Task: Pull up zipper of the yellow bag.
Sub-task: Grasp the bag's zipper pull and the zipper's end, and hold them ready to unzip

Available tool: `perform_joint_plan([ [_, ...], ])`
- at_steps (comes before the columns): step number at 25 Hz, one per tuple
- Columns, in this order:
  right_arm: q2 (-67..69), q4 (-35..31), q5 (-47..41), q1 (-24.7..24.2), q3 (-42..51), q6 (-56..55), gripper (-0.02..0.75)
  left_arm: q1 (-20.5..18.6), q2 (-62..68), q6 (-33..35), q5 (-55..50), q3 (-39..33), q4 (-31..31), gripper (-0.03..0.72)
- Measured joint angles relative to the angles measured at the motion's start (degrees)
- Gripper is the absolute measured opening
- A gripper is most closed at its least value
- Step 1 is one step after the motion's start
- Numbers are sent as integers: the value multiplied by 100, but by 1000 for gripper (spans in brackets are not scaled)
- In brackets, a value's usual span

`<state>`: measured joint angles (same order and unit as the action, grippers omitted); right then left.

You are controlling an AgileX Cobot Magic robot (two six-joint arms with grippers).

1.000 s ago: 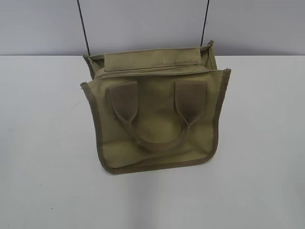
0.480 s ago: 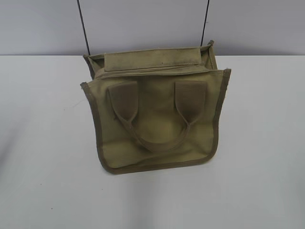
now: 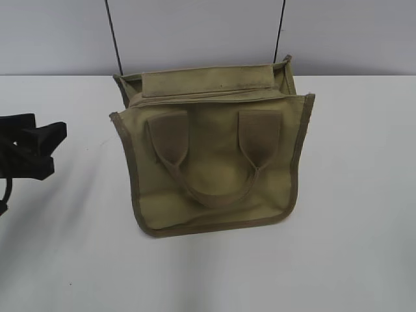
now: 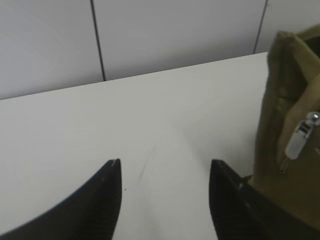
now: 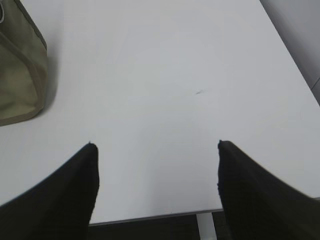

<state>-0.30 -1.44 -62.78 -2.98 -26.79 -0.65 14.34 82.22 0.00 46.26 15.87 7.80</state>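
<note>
**Left arm at the bag's side, zipper not yet gripped**

The yellow bag [image 3: 211,156] sat in the middle of the white counter [image 3: 351,195], its front face tilted toward the near edge and one looped handle lying flat against it. The zipper [image 4: 300,140] showed only in the left wrist view, as a small silver pull tab hanging at the bag's left end; in the exterior view it could not be made out.

Judging from this, the task was at its approach step: nothing had hold of the tab. The next move would likely call for the left arm to close in rightward on the tab, pinch that small metal piece squarely, and draw it along the seam while the soft bag was kept from sliding.

The left fingers [image 3: 45,146] hovered above the counter to the left of the bag, apart from it, partly open and holding nothing, pointed toward the far wall with the tab off to their right. The right fingers [image 5: 155,170] were spread wide and empty, over bare counter to the right of the bag, and did not appear in the exterior view.
</note>
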Motion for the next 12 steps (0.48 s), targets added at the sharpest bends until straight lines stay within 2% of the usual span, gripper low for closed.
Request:
perform_joint_plan([
  [5,0,0,0,0,0,0,543,10,682,-128,757,0,1086,385],
  [9,0,0,0,0,0,0,543,12,1070,-335,1116,0,1676,323],
  [12,0,0,0,0,0,0,543,12,1402,-406,1481,0,2041,313],
])
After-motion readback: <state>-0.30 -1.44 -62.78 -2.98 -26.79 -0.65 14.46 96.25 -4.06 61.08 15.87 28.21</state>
